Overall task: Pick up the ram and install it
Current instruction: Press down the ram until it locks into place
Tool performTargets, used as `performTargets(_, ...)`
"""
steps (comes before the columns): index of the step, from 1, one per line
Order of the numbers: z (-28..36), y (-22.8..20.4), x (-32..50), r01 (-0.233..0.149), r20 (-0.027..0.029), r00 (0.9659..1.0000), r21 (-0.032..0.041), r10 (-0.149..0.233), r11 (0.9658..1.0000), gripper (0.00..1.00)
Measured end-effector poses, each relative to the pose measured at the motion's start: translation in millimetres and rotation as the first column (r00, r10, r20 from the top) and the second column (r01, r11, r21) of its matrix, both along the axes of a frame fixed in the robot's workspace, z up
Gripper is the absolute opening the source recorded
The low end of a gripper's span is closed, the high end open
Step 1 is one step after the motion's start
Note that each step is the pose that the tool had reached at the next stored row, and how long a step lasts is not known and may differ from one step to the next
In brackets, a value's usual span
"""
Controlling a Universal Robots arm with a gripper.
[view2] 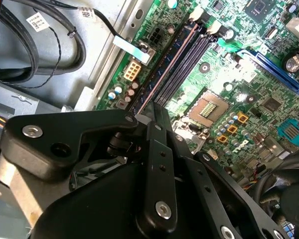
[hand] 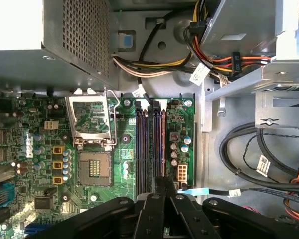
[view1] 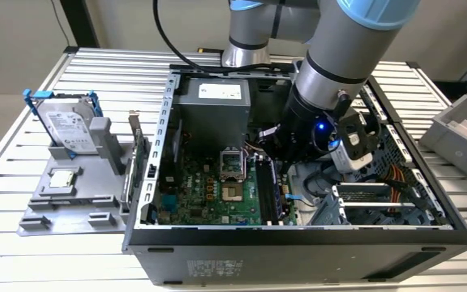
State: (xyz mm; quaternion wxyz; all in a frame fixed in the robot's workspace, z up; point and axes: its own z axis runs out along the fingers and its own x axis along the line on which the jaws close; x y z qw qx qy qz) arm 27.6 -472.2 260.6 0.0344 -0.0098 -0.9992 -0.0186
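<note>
The ram [view1: 269, 190] is a long dark stick standing on edge along the memory slots [hand: 142, 149] at the motherboard's edge, inside the open computer case [view1: 298, 234]. Both wrist views show its thin top edge [view2: 164, 69] [hand: 157, 144] running lengthwise into the black fingers [view2: 157, 122]. My gripper [view1: 274, 159] reaches down into the case and is shut on the middle of the ram [hand: 159, 183]. Whether the stick is fully seated in its slot I cannot tell.
The empty CPU socket [hand: 93, 167] lies beside the slots, with the power supply [view1: 217, 97] behind it. Cable bundles [hand: 249, 159] and drive bays fill the case's other side. Outside, at the exterior view's left, a grey stand [view1: 71, 194] carries a blue-bracketed hard drive [view1: 67, 125] and a CPU chip [view1: 61, 177].
</note>
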Motion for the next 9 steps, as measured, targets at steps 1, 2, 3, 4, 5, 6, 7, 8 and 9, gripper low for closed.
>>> performTargets(1,0.0,0.0,-0.1,0.0,0.0,1.0,0.0,0.0,1.0,0.0)
performTargets(2,0.0,0.0,-0.1,0.0,0.0,1.0,0.0,0.0,1.0,0.0)
performTargets(3,0.0,0.0,-0.1,0.0,0.0,1.0,0.0,0.0,1.0,0.0)
performTargets(4,0.0,0.0,-0.1,-0.001,0.0,1.0,-0.0001,0.001,1.0,0.0)
performTargets(5,0.0,0.0,-0.1,-0.002,0.0,1.0,0.0,0.002,1.0,0.0)
performTargets(6,0.0,0.0,-0.1,-0.004,-0.0001,1.0,-0.0001,0.004,1.0,0.0)
performTargets(7,0.0,0.0,-0.1,-0.007,0.0,1.0,-0.0001,0.007,1.0,0.0)
performTargets(8,0.0,0.0,-0.1,-0.01,0.0,0.9999,0.0,0.01,0.9999,0.0)
performTargets(9,0.0,0.0,-0.1,-0.014,0.0,0.9999,0.0,0.014,0.9999,0.0)
